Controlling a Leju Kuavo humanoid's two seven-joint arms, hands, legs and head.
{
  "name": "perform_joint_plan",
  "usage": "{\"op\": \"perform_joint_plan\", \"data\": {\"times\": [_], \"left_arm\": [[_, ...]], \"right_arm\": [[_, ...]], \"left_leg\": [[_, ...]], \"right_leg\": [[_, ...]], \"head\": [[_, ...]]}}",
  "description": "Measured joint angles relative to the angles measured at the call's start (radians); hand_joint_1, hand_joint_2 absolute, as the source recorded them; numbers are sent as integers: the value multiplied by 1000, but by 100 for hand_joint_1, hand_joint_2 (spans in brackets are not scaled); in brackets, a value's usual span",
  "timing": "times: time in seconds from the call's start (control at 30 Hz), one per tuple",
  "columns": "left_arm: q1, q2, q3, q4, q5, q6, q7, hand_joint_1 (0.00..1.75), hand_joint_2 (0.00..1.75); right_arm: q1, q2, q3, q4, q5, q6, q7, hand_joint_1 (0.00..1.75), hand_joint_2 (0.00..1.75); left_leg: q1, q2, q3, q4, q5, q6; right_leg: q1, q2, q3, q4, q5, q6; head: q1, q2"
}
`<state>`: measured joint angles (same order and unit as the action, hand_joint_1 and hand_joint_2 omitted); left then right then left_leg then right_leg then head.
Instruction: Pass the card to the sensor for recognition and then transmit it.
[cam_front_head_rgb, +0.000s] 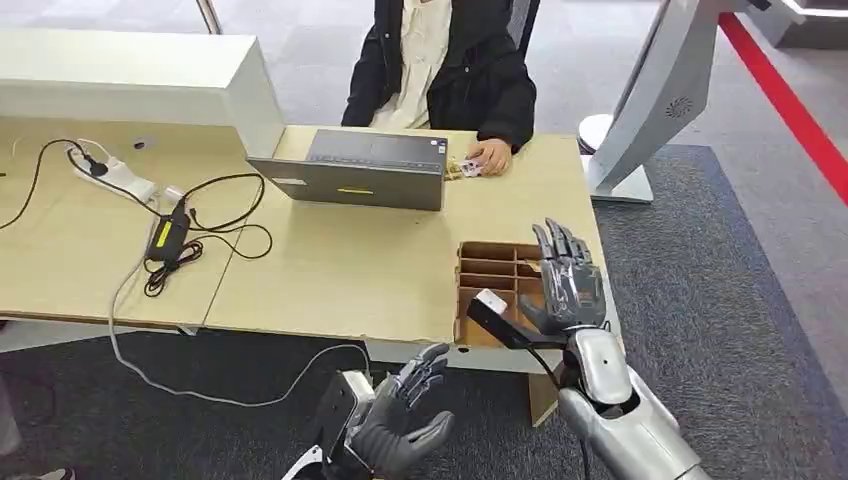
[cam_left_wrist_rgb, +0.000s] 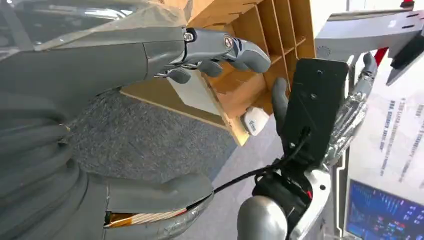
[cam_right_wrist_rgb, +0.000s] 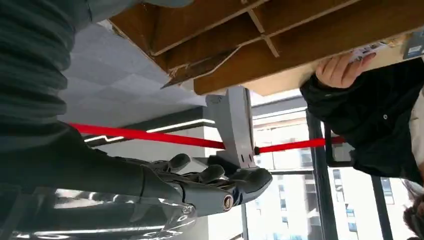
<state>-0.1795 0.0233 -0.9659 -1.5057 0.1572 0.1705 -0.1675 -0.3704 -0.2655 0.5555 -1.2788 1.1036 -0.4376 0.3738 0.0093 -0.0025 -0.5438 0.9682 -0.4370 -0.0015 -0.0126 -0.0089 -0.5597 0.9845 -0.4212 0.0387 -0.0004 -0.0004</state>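
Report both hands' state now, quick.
Left hand: open, fingers apart, holding nothing.
Right hand: open, fingers extended above the wooden organizer, holding nothing.

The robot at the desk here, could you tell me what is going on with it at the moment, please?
The robot stands at a wooden desk. Its right hand is raised over a brown divided box at the desk's edge, fingers straight, holding nothing. Its left hand hangs lower in front of the desk, open and empty. Across the desk a person in a dark jacket sits behind a laptop, one hand resting on small cards on the desk. The robot has no card yet.
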Motion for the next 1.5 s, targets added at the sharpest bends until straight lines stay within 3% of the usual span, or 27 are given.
{"op": "perform_joint_plan", "data": {"times": [0.53, 0.8, 1.43, 1.47, 1.5], "left_arm": [[-8, 8, -16, -8, 30, 23, 0, 0, 175], [-27, 22, -26, -8, 44, 0, -1, 0, 175], [-32, 33, -41, -8, 48, 2, -2, 0, 175], [-32, 33, -41, -8, 47, 4, -2, 0, 175], [-32, 33, -41, -8, 46, 6, -2, 0, 175]], "right_arm": [[-40, 19, -1, 148, -56, -54, -37, 0, 175], [-64, 37, -1, 198, -57, -73, -51, 0, 175], [-76, 51, -2, 242, -58, -74, -54, 0, 175], [-76, 51, -3, 242, -58, -74, -54, 141, 175], [-76, 50, -3, 242, -59, -74, -54, 175, 175]], "left_leg": [[0, 0, -1, 0, 0, 0], [0, 0, -1, 0, 0, 0], [0, 0, -1, 0, 0, 0], [0, 0, -1, 0, 0, 0], [0, 0, -1, 0, 0, 0]], "right_leg": [[0, 0, 0, 0, 0, 0], [0, 0, -1, 0, 0, 0], [0, 0, -1, 0, 0, 0], [0, 0, -1, 0, 0, 0], [0, 0, -1, 0, 0, 0]], "head": [[0, 0], [0, 0], [0, 0], [0, 0], [0, 0]]}}
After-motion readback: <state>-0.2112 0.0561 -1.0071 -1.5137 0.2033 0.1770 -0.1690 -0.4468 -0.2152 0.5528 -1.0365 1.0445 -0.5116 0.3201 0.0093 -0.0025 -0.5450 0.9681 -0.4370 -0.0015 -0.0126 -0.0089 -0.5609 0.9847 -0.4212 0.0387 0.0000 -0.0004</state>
